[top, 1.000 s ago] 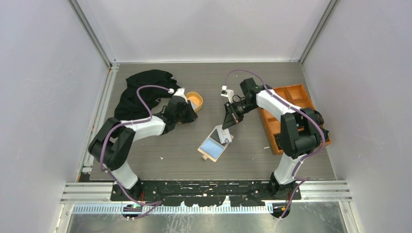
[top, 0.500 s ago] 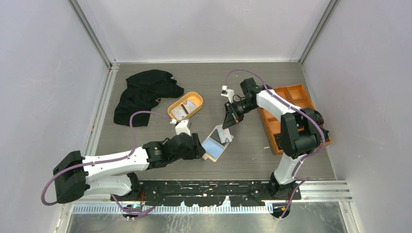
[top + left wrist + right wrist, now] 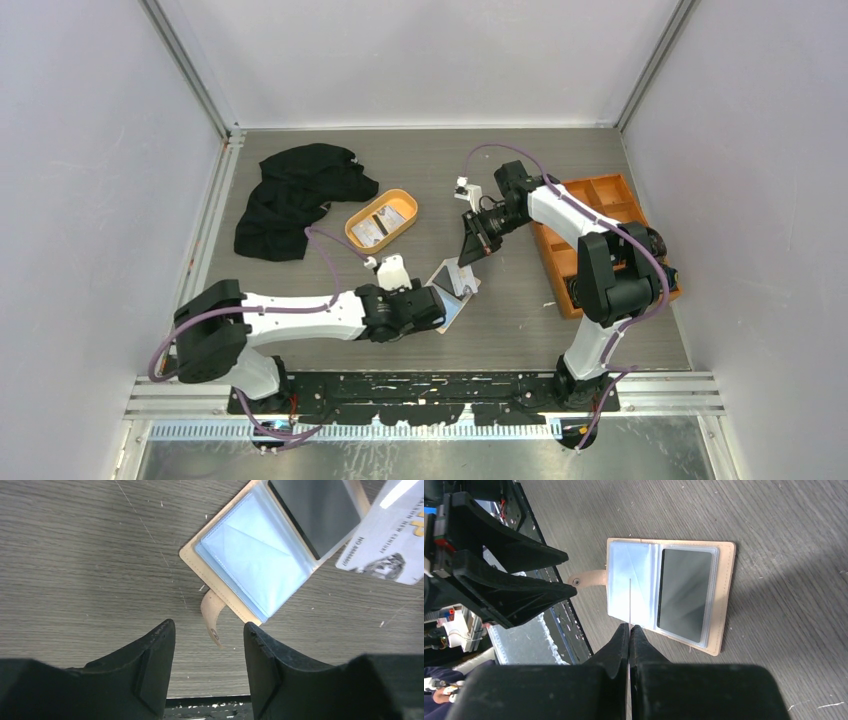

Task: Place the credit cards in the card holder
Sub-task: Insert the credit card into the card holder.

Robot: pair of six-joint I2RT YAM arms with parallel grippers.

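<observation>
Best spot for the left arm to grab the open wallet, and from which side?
The snap tab. The wallet lies open and flat, so its edges give little to pinch; the tab juts out toward the left end effector, whose open jaws line up with it. Come in low from that side, clear of the card the right end effector holds.

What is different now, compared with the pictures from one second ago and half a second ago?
The left gripper left the orange oval tray, swung toward the near edge and now points, open and empty, at the snap tab of the card holder. Unchanged: the right gripper, shut on a credit card over the card holder; the tray; the black cloth.
</observation>
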